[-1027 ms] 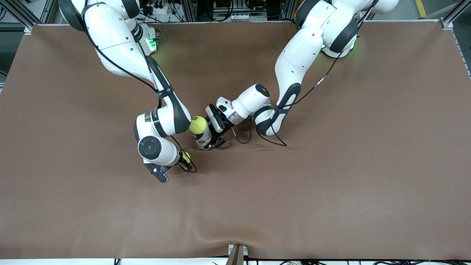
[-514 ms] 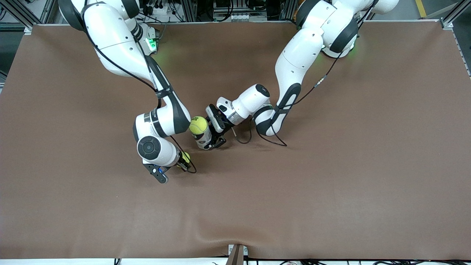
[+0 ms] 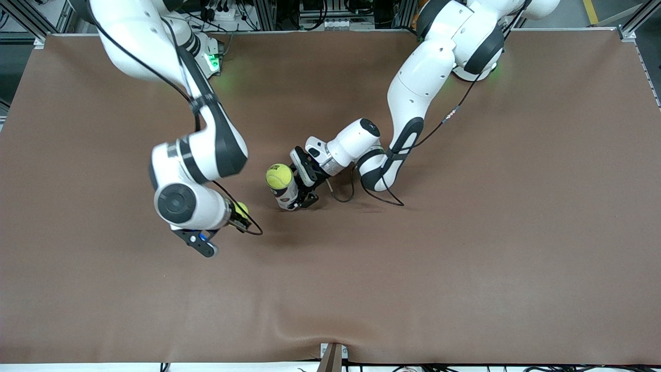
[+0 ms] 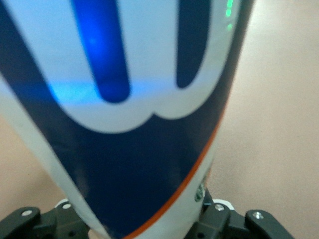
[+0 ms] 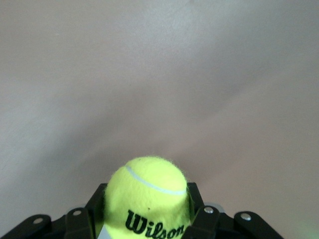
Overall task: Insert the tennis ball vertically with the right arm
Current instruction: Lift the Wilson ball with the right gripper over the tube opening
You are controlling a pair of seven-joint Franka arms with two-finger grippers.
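Observation:
My right gripper (image 3: pixel 238 211) is shut on a yellow-green Wilson tennis ball (image 3: pixel 240 208), which hangs above the brown table (image 3: pixel 465 232), toward the right arm's end from the can. In the right wrist view the ball (image 5: pixel 149 196) sits between the black fingers (image 5: pixel 195 199) of the right gripper (image 5: pixel 147 211). My left gripper (image 3: pixel 299 195) is shut on the lower part of a blue-and-white tennis ball can (image 3: pixel 285 194) that stands on the table. Another tennis ball (image 3: pixel 279 175) sits in the can's top. The can (image 4: pixel 139 124) fills the left wrist view, gripped by the left gripper (image 4: pixel 139 221).
Black cables loop from the left arm onto the table (image 3: pixel 369 194) beside the can. The cloth has a ridge at the table's front edge by a small bracket (image 3: pixel 333 356).
The right arm has moved away from the can toward its own end of the table, carrying the tennis ball. The left arm and the can have stayed put.

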